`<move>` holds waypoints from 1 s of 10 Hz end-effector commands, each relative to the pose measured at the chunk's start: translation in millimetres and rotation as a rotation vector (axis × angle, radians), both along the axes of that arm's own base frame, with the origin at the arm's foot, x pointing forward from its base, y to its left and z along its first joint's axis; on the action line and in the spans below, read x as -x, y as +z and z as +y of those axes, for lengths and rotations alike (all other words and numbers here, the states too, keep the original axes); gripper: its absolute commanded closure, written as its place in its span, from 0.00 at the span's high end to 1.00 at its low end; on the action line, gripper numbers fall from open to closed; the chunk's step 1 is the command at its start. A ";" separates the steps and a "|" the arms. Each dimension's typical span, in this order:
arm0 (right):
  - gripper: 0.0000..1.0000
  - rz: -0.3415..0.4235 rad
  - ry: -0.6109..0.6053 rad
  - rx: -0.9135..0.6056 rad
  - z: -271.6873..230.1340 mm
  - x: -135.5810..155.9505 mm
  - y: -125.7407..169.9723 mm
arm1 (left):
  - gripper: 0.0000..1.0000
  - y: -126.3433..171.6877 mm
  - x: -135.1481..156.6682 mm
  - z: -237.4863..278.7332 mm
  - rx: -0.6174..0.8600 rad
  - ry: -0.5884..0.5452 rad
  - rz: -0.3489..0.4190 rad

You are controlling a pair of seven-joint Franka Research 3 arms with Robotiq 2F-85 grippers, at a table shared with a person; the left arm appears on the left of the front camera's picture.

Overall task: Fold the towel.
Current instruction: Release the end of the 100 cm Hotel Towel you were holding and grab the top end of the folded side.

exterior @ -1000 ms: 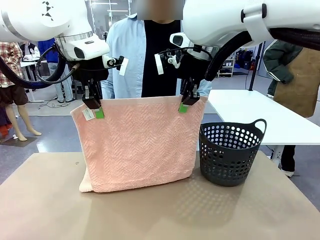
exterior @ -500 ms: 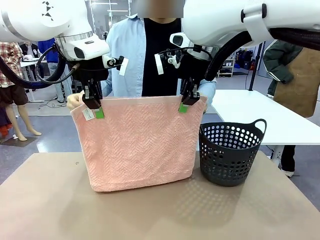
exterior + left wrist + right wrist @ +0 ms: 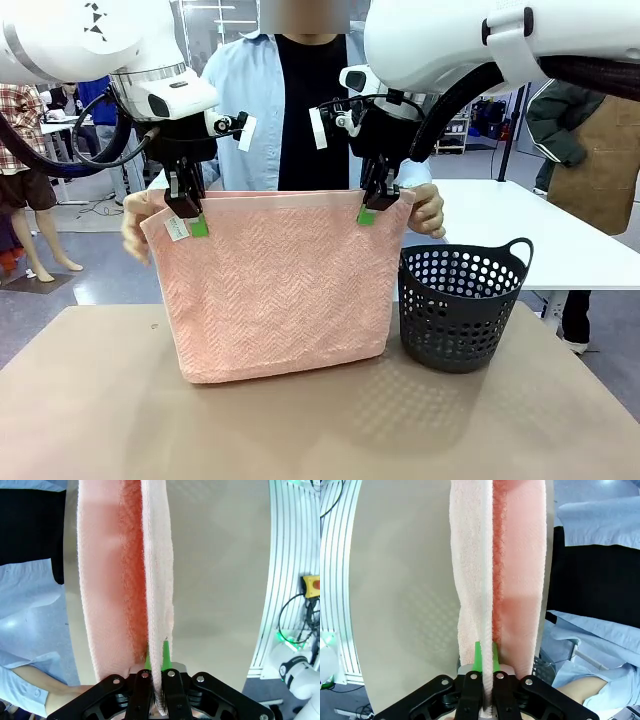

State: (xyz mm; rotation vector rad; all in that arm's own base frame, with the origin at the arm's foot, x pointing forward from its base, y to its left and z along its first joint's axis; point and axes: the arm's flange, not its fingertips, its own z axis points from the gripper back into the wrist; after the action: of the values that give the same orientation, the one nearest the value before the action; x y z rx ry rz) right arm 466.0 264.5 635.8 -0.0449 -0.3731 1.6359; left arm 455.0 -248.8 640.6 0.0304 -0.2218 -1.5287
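The left gripper (image 3: 190,215) and right gripper (image 3: 370,208) pinched the towel (image 3: 280,290), which hung doubled beside the basket (image 3: 460,300); further folding seemingly remained.

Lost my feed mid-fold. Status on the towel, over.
Left gripper, right gripper: both shut on towel, top edge. Towel hangs doubled, lower fold at table. Person's hand at one top corner, other hand at the other; basket close by.
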 end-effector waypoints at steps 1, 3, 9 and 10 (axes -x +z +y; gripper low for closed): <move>0.00 -0.008 0.009 0.000 -0.4 -0.6 -0.3 | 0.00 0.5 -0.2 0.9 0.004 0.002 0.001; 0.00 -0.008 0.009 0.000 -0.4 -0.6 -0.3 | 0.00 0.5 -0.2 0.9 0.004 0.002 0.001; 0.00 -0.008 0.009 0.000 -0.4 -0.6 -0.3 | 0.00 0.5 -0.2 0.9 0.004 0.002 0.001; 0.00 -0.008 0.009 0.000 -0.4 -0.6 -0.3 | 0.00 0.5 -0.2 0.9 0.004 0.002 0.001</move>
State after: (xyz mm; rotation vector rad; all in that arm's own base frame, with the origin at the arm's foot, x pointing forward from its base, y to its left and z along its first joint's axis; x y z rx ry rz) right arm 466.1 264.5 635.9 -0.0450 -0.3735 1.6359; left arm 454.9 -249.0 640.7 0.0305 -0.2220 -1.5291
